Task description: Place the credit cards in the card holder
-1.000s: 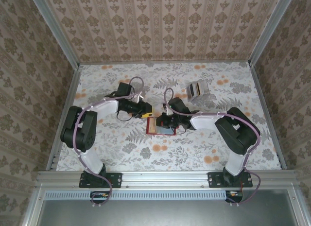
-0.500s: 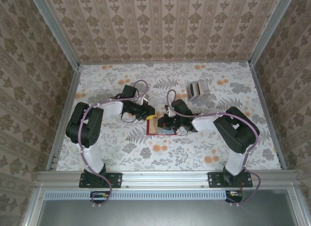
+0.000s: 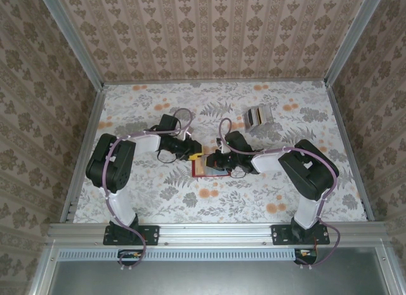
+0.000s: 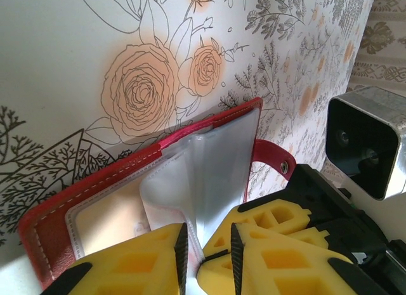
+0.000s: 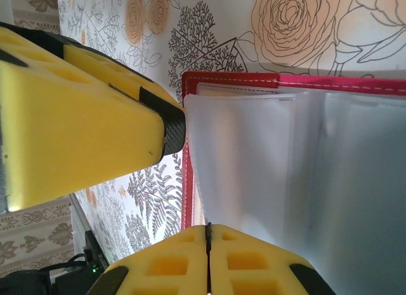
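Observation:
The red card holder (image 3: 194,170) lies open on the floral table between both arms. Its clear sleeves (image 4: 209,162) are lifted off the red cover (image 4: 63,193). What looks like a pale yellowish card (image 4: 108,212) shows through the left-hand pocket. My right gripper (image 5: 207,228) is shut, and the edge of a clear sleeve (image 5: 254,155) runs into its closed tips. My left gripper (image 4: 209,244) stands slightly open, its pads on either side of that sleeve edge and of the right gripper's tip (image 4: 254,222). One left finger (image 5: 127,117) sits beside the holder's corner. From above, the left gripper (image 3: 197,157) and right gripper (image 3: 212,160) meet over the holder.
A clear plastic box (image 3: 258,118) with dark and tan stripes stands at the back right of the table. The right wrist's camera housing (image 4: 368,146) hangs close to the holder's snap tab (image 4: 273,158). Metal rails and patterned walls bound the table.
My left gripper has lowered at the holder's left edge. The right gripper has stayed on the holder.

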`<state>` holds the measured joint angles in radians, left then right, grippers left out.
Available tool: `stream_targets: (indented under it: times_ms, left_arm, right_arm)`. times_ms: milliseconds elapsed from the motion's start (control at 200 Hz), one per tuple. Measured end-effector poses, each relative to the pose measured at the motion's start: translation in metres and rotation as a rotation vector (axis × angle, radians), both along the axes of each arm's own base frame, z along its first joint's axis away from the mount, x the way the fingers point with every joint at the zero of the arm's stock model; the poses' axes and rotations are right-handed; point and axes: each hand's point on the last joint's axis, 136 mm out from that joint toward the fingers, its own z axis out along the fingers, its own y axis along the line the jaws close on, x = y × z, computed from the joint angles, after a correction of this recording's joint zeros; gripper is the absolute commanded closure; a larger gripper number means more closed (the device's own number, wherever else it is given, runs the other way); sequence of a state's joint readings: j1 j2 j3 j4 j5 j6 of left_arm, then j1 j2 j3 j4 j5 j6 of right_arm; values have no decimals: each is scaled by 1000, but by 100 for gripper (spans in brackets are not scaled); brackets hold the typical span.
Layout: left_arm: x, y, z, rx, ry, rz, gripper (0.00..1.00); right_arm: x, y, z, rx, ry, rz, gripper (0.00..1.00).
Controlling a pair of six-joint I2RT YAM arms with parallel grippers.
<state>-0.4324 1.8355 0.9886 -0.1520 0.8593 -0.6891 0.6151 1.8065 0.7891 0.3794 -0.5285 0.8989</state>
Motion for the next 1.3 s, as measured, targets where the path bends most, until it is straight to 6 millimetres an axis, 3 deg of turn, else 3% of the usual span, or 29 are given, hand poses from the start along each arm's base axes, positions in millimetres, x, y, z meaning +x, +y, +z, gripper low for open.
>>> stream_targets:
  times_ms: [100, 245, 395, 745, 930, 1080, 1300]
  left_arm:
    - [0, 1, -1, 7, 1, 3, 79]
    - [-2, 3, -7, 22, 16, 1, 85]
    - [-6, 5, -20, 45, 53, -2, 87]
    - [-3, 4, -17, 44, 36, -9, 88]
    - [-3, 4, -17, 45, 36, -9, 88]
    - [-3, 4, -17, 45, 36, -9, 88]
    - [-3, 4, -17, 44, 36, -9, 88]
  right_arm:
    - [0, 0, 0, 1, 7, -6, 79]
    - [1, 0, 0, 1, 10, -12, 78]
    - [1, 0, 0, 2, 13, -14, 76]
    - [1, 2, -1, -17, 20, 0, 64]
    - [7, 14, 4, -25, 10, 25, 65]
    - [6, 16, -4, -42, 19, 38, 65]
    - [3, 14, -8, -58, 33, 43, 80]
